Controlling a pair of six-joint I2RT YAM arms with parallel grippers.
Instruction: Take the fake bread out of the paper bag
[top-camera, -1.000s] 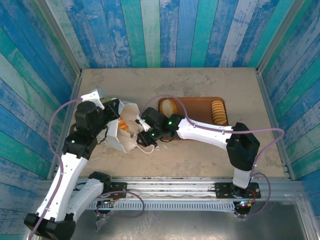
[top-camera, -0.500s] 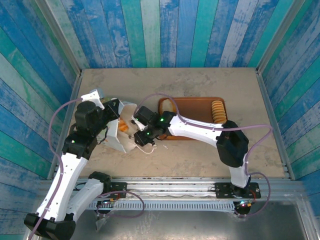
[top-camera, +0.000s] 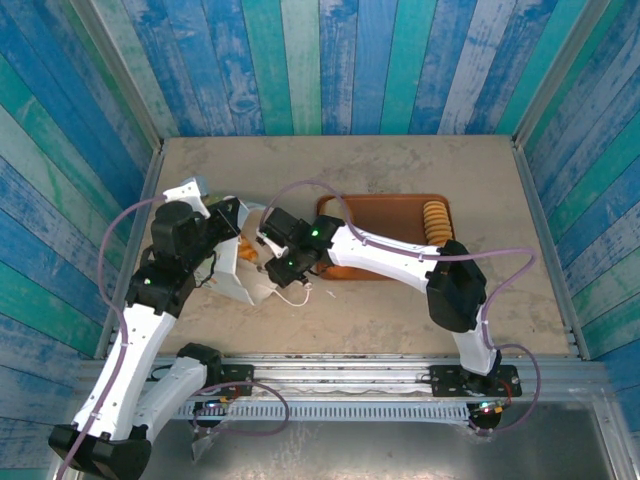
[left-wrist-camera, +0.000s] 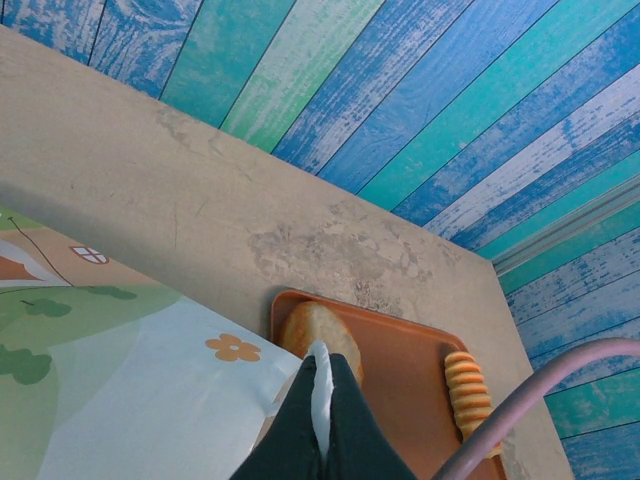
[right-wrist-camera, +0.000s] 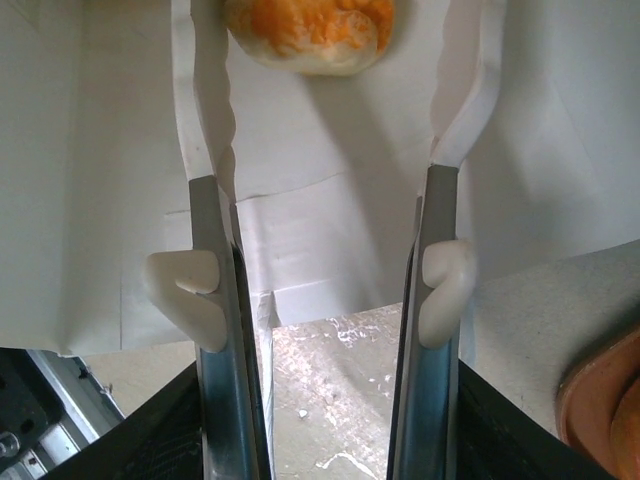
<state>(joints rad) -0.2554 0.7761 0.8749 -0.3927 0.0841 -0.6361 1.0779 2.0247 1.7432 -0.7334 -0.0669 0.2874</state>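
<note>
The white paper bag lies on its side, mouth toward the tray. Its printed side fills the lower left of the left wrist view. My left gripper is shut on the bag's white upper edge and holds it up. My right gripper is open and reaches into the bag's mouth. A golden piece of fake bread lies on the white paper between its fingertips, close to the left finger. An orange bit of bread shows inside the bag. A pale loaf and a ridged roll lie on the tray.
The flat brown tray sits right of the bag, with the ridged roll at its right end. My right arm stretches across the tray's near edge. Painted plank walls enclose the table on three sides.
My right gripper has slid left, deeper into the bag's mouth, and its arm now covers the loaf on the tray in the top view. The left gripper has kept its hold on the bag.
</note>
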